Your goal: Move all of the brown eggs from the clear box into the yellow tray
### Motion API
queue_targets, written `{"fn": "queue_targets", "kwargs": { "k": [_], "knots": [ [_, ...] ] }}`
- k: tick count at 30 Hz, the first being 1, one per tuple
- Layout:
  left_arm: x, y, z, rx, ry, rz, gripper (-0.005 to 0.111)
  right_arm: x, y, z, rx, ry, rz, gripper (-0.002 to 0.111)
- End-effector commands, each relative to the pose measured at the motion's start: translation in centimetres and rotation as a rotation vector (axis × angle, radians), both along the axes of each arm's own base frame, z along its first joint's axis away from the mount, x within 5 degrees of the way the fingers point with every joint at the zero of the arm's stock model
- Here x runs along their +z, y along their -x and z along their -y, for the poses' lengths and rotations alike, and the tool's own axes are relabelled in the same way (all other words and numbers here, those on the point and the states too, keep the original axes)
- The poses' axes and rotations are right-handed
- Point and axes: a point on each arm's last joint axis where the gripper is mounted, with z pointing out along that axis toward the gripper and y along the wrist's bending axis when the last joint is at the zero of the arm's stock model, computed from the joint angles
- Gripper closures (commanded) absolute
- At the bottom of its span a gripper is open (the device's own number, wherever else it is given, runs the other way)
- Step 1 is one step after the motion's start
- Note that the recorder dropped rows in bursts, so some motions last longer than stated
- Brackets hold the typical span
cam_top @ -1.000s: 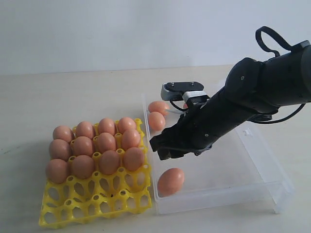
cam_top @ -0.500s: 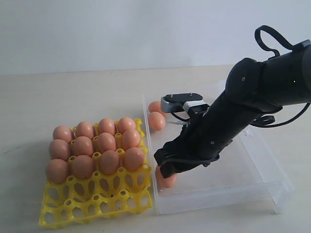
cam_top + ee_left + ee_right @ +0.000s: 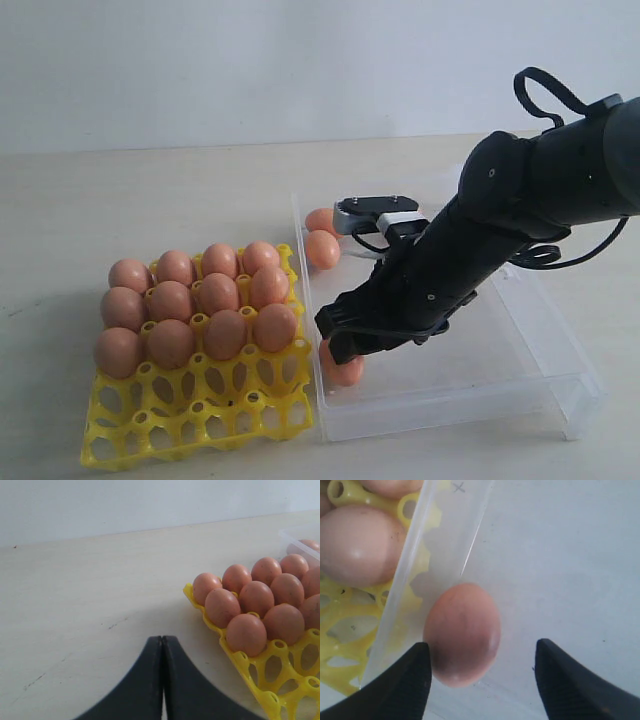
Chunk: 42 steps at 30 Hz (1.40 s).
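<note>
Hovering over the nearest egg (image 3: 462, 635) in the box (image 3: 500, 365), by the wall beside the tray (image 3: 190, 425), the right jaws stand spread either side of it, not yet pinching. Twelve eggs (image 3: 195, 305) sit in the tray; at least four, this one included, lie boxed. The left jaws are pressed together.

Your R gripper (image 3: 481, 652) jaws stand wide w/ one brown egg (image 3: 462, 632) between them. Clear box wall (image 3: 415, 565) runs just beside one finger, yellow tray (image 3: 350, 592) right behind it. Other finger's side: bare box floor (image 3: 570, 555), free room.
</note>
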Motion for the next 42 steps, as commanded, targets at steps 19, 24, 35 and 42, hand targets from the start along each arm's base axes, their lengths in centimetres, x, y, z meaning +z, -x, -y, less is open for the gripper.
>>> {"fn": "queue_targets", "kwargs": {
  "k": [19,24,35,42],
  "knots": [
    [0.2,0.0,0.0,-0.002,0.005,0.019,0.107,-0.8,-0.6,-0.1,-0.041,-0.020,0.009,0.049],
    [0.2,0.0,0.0,-0.002,0.005,0.019,0.107,-1.5,-0.8,-0.1,-0.047,-0.010,0.016,0.049],
    [0.2,0.0,0.0,-0.002,0.005,0.019,0.107,-1.5,-1.7,-0.1,-0.086,-0.010,0.099,0.049],
    [0.2,0.0,0.0,-0.002,0.005,0.019,0.107,-1.5,-1.7,-0.1,-0.086,-0.010,0.099,0.049]
  ]
}}
